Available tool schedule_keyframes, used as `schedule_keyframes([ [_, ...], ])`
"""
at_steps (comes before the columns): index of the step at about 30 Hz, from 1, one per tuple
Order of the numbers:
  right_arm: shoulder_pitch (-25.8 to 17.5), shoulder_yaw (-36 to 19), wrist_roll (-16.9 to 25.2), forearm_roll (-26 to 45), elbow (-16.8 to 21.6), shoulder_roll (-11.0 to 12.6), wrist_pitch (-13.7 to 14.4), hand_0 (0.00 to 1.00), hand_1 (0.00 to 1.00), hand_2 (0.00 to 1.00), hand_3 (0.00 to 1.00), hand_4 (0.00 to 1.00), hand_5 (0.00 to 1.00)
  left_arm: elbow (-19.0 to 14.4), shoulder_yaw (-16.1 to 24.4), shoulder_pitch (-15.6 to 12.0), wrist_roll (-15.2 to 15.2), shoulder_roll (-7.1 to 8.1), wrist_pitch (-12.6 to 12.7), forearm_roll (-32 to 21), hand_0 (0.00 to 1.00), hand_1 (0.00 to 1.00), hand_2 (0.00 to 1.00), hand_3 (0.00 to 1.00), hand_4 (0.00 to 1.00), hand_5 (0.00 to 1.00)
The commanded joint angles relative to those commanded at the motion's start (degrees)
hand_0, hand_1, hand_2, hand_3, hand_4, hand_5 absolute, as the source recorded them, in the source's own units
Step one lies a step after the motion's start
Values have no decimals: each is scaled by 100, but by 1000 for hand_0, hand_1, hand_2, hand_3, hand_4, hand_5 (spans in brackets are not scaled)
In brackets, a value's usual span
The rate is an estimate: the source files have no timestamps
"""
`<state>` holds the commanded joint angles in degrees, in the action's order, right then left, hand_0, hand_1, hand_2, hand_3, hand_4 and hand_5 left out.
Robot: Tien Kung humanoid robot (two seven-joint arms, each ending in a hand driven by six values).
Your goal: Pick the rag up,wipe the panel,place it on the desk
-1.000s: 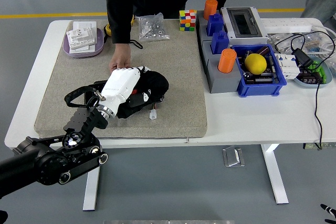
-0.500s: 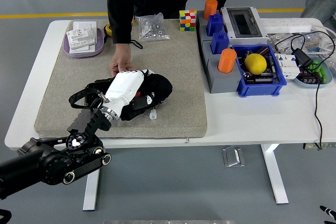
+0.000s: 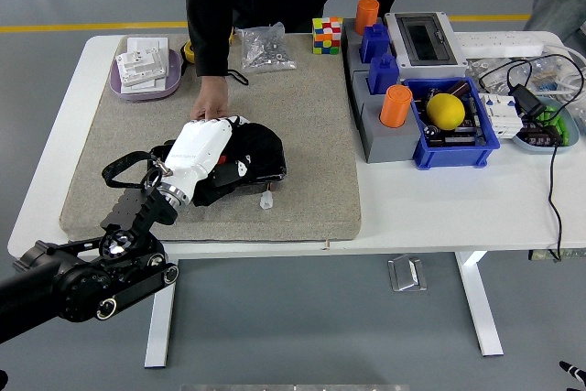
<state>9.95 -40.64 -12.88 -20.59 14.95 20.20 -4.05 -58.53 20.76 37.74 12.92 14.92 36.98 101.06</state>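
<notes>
A white rectangular table [image 3: 430,212] with white metal legs [image 3: 481,304] stands on a smooth grey floor [image 3: 320,336]. A yellow painted line [image 3: 92,27] crosses the floor behind the table's far edge. A square metal floor plate [image 3: 407,273] lies beneath the table. Lighting is even and diffuse.

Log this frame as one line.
left hand: on rag, over mat | person's hand: at rag's far edge | right hand: barely in view
</notes>
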Motion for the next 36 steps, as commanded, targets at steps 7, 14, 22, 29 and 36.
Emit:
schedule_keyframes([
  [7, -8, -55, 5, -24, 1, -6, 12, 772, 621, 711, 637, 998, 571, -10, 107, -99, -15, 150, 0, 45, 191, 77, 657, 716, 450, 9],
  [14, -22, -114, -1, -39, -13, -5, 6, 772, 619, 711, 637, 998, 572, -58, 250, -218, -22, 327, 0, 108, 190, 77, 657, 716, 450, 10],
  [22, -38, -193, 2, -76, -13, 0, 16, 772, 619, 711, 637, 998, 572, -145, 462, -384, -29, 604, 0, 209, 191, 77, 658, 716, 450, 10],
  [29, -77, -226, 5, -81, -29, -17, 10, 772, 619, 711, 637, 998, 573, -268, 604, -568, -31, 836, 0, 284, 191, 77, 658, 716, 452, 15],
  [36, -77, -233, 8, -85, -36, -35, 10, 772, 619, 711, 638, 998, 573, -294, 681, -716, -47, 939, 0, 308, 191, 77, 658, 716, 454, 16],
])
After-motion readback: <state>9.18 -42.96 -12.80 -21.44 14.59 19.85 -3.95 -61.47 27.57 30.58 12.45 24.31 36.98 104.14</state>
